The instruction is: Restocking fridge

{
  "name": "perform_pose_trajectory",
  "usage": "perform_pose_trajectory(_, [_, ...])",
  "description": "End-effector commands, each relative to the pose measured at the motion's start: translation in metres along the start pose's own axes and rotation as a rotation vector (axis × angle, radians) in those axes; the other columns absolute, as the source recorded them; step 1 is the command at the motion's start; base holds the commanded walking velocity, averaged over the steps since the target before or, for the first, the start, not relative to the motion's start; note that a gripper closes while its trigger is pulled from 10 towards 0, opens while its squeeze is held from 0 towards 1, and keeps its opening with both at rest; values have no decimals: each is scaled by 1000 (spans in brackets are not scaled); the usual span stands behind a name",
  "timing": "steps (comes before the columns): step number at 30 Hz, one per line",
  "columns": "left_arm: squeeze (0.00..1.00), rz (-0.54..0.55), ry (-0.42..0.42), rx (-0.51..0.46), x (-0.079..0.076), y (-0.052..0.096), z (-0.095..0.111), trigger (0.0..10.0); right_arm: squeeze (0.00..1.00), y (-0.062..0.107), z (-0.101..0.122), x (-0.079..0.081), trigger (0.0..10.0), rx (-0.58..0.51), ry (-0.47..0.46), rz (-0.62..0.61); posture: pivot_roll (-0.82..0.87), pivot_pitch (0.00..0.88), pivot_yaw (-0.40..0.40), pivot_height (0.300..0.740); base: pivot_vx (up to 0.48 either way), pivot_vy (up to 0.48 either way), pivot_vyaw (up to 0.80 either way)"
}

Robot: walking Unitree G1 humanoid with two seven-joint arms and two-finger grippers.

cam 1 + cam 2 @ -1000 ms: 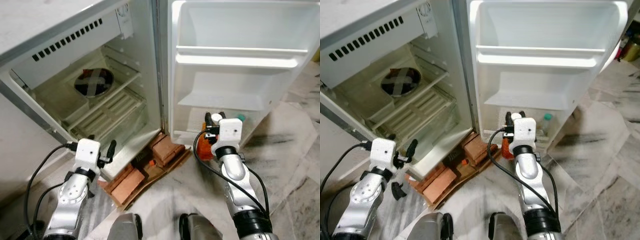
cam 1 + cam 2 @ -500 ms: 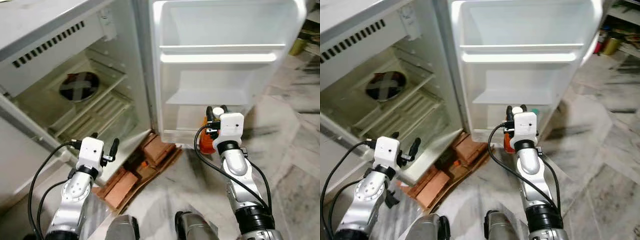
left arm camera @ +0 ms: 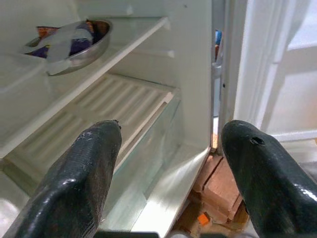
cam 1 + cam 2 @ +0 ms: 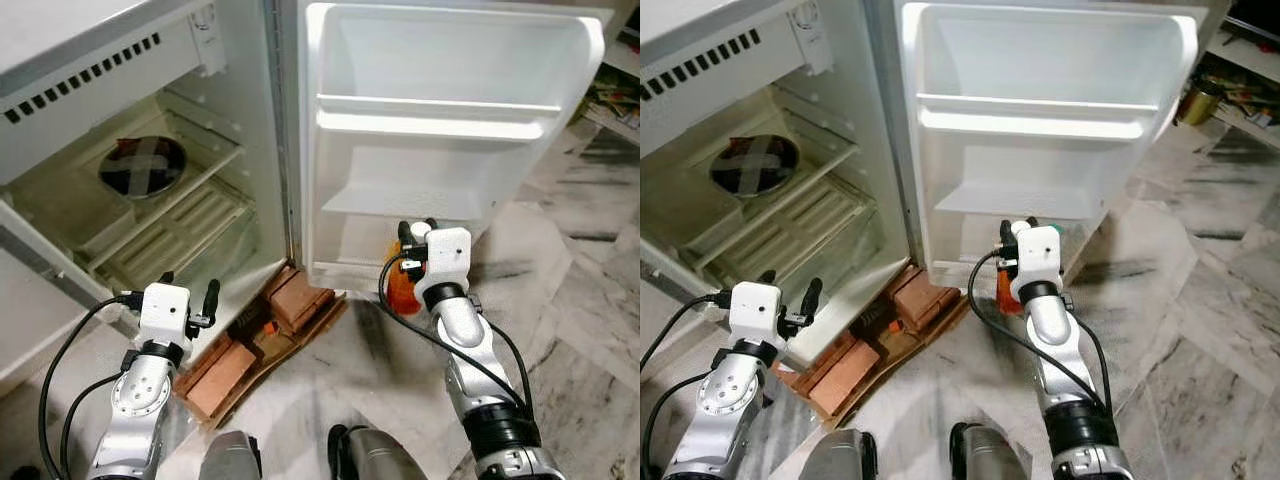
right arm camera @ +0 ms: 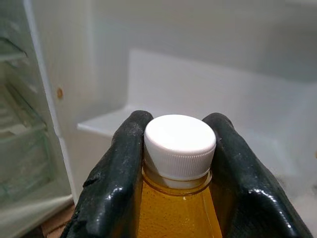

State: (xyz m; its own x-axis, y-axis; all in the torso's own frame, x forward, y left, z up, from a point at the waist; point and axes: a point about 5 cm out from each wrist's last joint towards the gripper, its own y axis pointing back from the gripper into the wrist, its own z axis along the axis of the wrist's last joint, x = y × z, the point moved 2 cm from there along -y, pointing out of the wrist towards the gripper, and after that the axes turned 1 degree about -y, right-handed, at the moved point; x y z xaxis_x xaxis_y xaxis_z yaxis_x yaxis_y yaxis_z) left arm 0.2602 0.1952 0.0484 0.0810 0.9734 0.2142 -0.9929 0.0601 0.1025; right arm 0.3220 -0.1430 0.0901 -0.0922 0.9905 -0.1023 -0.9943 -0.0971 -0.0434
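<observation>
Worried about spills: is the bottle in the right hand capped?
Capped. A white ribbed screw cap sits on the amber-filled bottle, gripped at the neck by the right hand.

The open fridge door (image 4: 440,100) faces the robot, its upper shelf (image 4: 440,115) bare and a green-capped bottle on the lower shelf (image 4: 400,205), yet both offer room to reach in. In the cabinet, a metal bowl (image 4: 142,167) of snack packets takes the middle of the upper shelf (image 4: 185,190), leaving free space around it; the ribbed shelf below (image 4: 175,235) is open. Bricks (image 4: 300,300) and cardboard under the fridge crowd the floor by the hinge.
</observation>
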Motion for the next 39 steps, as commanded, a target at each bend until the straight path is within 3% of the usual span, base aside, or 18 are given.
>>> perform_pose_trajectory(1, [0,15,-9,-12,5,-1,3,10000,0,-2,4,4,10000,-23,-2,22,108,97,-51,740,0,-292,0])
perform_pose_trajectory(11, [0,0,-11,-24,-1,-5,6,10000,0,-2,4,2,10000,-30,2,26,97,102,-44,740,0,-325,0])
perform_pose_trajectory(31, [0,-4,9,-34,1,-3,7,10000,0,-5,5,3,10000,-36,10,40,99,115,-48,740,0,0,0])
perform_pose_trajectory(39, [0,-10,15,-37,-1,-3,7,10000,0,-5,5,3,10000,-36,15,48,97,114,-50,740,255,0,0])
